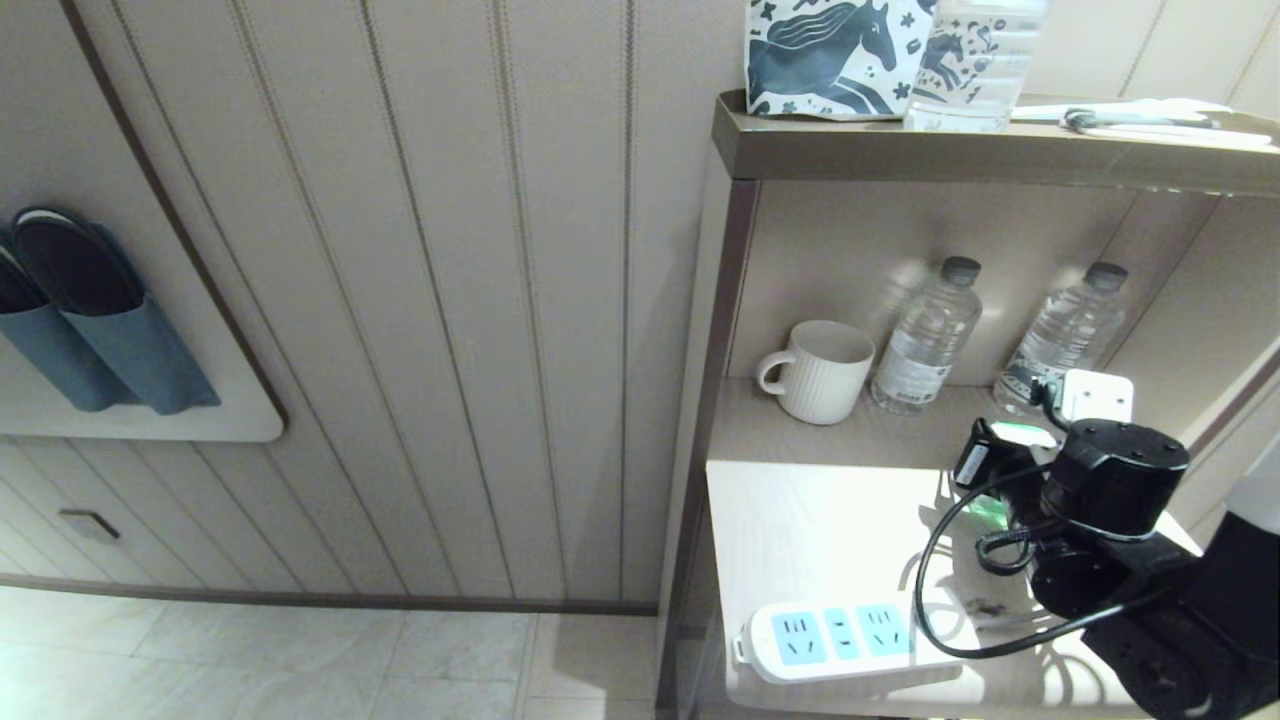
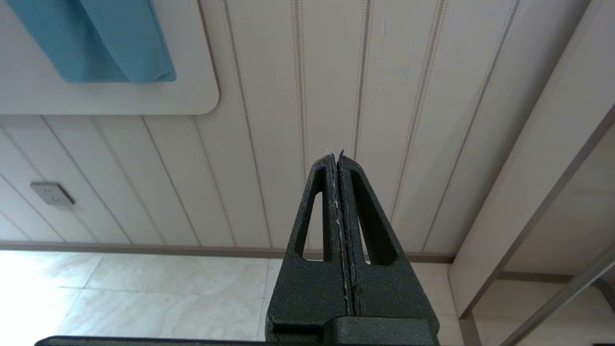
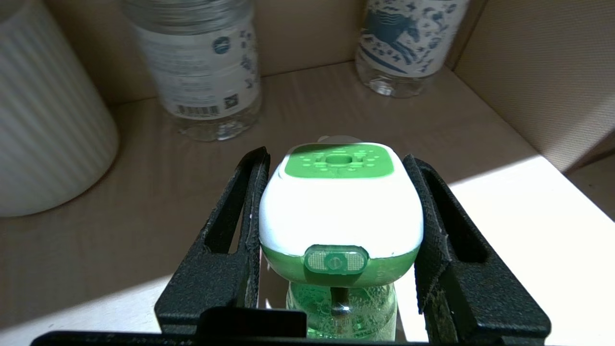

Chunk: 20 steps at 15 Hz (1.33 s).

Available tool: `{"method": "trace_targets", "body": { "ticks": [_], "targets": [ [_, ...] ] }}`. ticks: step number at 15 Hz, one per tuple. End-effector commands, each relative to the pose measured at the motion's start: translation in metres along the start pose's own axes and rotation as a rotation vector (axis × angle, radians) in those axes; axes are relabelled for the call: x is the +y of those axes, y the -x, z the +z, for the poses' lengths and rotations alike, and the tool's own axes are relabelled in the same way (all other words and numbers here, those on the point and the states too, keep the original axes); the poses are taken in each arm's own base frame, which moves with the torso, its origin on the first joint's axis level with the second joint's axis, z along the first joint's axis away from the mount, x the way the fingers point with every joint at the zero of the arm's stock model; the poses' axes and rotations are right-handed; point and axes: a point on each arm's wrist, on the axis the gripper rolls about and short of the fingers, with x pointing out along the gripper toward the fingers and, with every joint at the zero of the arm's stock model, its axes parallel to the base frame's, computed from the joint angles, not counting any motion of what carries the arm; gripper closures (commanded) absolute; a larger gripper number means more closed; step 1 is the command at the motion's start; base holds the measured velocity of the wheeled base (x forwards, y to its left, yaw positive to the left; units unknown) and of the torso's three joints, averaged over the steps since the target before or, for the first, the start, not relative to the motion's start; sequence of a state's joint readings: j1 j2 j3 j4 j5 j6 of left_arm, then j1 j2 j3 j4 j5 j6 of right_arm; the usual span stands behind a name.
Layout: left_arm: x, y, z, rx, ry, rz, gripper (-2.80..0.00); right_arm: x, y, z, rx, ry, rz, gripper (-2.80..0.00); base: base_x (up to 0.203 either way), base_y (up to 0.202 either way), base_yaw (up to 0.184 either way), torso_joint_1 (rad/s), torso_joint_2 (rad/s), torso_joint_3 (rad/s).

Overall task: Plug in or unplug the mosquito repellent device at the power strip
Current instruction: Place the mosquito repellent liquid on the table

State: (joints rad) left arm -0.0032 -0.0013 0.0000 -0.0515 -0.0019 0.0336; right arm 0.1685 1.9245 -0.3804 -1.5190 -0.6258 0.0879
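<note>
Right hand [image 3: 338, 230] was clamped on the mosquito repellent device [image 3: 341, 211], one finger flat against each side of its white and green head, the translucent green bottle hanging below between the fingers. In the head view that hand [image 1: 1000, 470] sat over the sunlit white surface [image 1: 830, 530] of the lower shelf, with the device [image 1: 1005, 440] only partly visible past the black wrist. Whether the device rested on the surface or was lifted just off it could not be told from these views. The power strip [image 1: 850, 635] lay near the front edge of the same surface, well apart from the device, three light-blue socket faces up and all of them empty (so nothing was plugged in). Behind the device stood a white ribbed mug [image 1: 820, 370] and two clear water bottles [image 1: 925, 340], close enough to get knocked. Left hand [image 2: 342, 226] was parked off to the side, pointing at the wall panelling and floor, fingers pressed shut on nothing. Judged step: device grasped, carry to the strip not yet done, so plugging in looked like the goal. Next move would call for bringing the device toward the front edge, turning it so the prongs (not visible here) face down over one socket, lining it up, then pressing straight in without sliding the strip off the edge.
</note>
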Motion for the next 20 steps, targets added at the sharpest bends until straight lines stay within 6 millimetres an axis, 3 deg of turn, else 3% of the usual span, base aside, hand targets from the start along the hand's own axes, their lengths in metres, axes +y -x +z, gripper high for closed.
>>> {"method": "trace_targets", "body": {
  "ticks": [1, 9, 20],
  "targets": [
    [0.000, 0.000, 0.000, 0.001, 0.000, 0.000, 0.00, 0.002, 0.002, 0.000, -0.002, -0.005, 0.017, 0.00, 0.000, 0.000, 0.000, 0.000, 0.00, 0.000],
    [0.000, 0.000, 0.000, 0.001, 0.000, 0.000, 0.00, 0.004, -0.003, 0.007, 0.041, -0.027, 0.038, 0.00, 0.000, 0.000, 0.000, 0.000, 0.00, 0.000],
    [0.000, 0.000, 0.000, 0.001, 0.000, 0.000, 0.00, 0.004, 0.001, 0.028, 0.293, -0.132, 0.048, 0.00, 0.000, 0.000, 0.000, 0.000, 0.00, 0.000]
  ]
}}
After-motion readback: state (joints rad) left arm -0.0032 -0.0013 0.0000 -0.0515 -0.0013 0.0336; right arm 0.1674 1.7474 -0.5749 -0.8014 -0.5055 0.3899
